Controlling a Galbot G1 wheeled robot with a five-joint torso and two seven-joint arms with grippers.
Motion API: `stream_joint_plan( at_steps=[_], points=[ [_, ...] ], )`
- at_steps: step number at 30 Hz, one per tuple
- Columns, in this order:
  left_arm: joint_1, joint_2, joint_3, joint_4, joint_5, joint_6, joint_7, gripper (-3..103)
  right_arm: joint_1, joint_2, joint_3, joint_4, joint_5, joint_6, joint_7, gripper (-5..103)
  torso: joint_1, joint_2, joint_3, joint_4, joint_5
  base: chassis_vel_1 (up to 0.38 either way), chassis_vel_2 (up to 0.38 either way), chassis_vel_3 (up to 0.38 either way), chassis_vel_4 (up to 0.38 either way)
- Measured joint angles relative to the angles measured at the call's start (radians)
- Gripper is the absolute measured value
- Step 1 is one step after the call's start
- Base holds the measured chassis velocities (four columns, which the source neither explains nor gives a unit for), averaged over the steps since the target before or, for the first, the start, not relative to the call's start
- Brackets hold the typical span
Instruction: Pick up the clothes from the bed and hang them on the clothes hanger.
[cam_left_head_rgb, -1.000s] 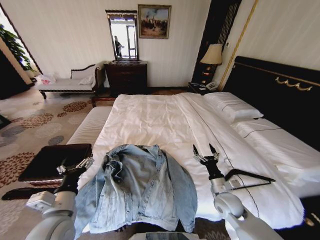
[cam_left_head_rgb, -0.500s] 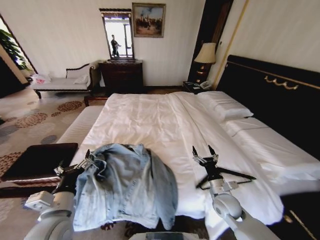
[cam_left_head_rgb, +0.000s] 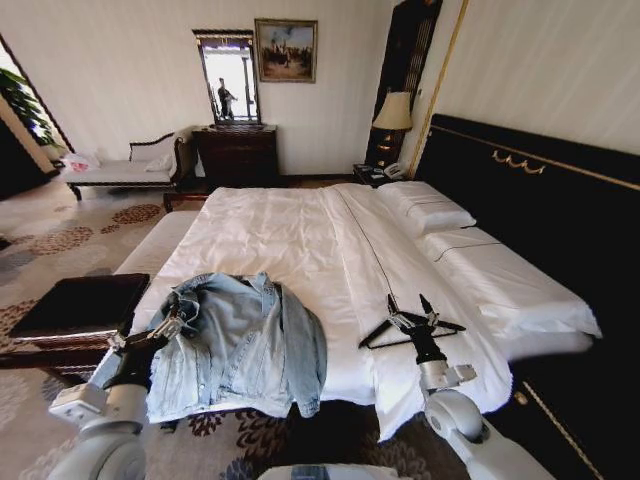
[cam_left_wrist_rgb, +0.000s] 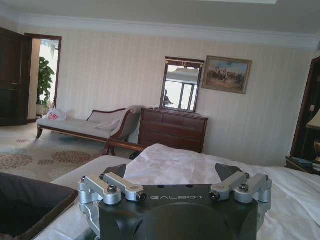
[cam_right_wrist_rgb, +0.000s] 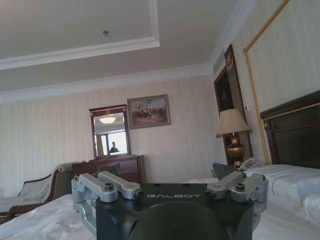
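Head view: bed (cam_left_head_rgb: 300, 230), wide, smooth white quilt, black headboard. Clothes (cam_left_head_rgb: 235, 340), faded light-blue denim jacket, rumpled, collar up, draped over the near left corner of the bed. Clothes hanger (cam_left_head_rgb: 405, 330), thin black triangle, flat on the quilt at the near right. Left gripper (cam_left_head_rgb: 158, 333), fingers spread, holding nothing, at the jacket's left edge. Right gripper (cam_left_head_rgb: 412, 308), fingers spread, empty, above the hanger.

Left wrist view: left gripper (cam_left_wrist_rgb: 172, 170), black body, silver linkages, dark tips apart, over white quilt.

Right wrist view: right gripper (cam_right_wrist_rgb: 170, 169), same build, tips apart, empty.
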Motion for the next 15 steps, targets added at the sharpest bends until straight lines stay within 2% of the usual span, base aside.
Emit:
stream_joint_plan(
  at_steps=[8,15],
  points=[
    [-0.001,0.001,0.005,0.003,0.007,-0.003,0.000,100,-0.001,0.008,0.003,-0.015,0.003,0.008,-0.004,100,0.002,-0.001,0.001,0.0001,0.0000,-0.036,0.013,0.053,0.001],
    [-0.003,0.001,0.015,0.010,0.018,-0.008,0.000,100,-0.004,0.009,0.010,-0.021,0.010,0.012,-0.004,100,0.000,0.000,0.000,-0.0002,0.0002,-0.079,-0.084,0.055,0.085]
  ],
)
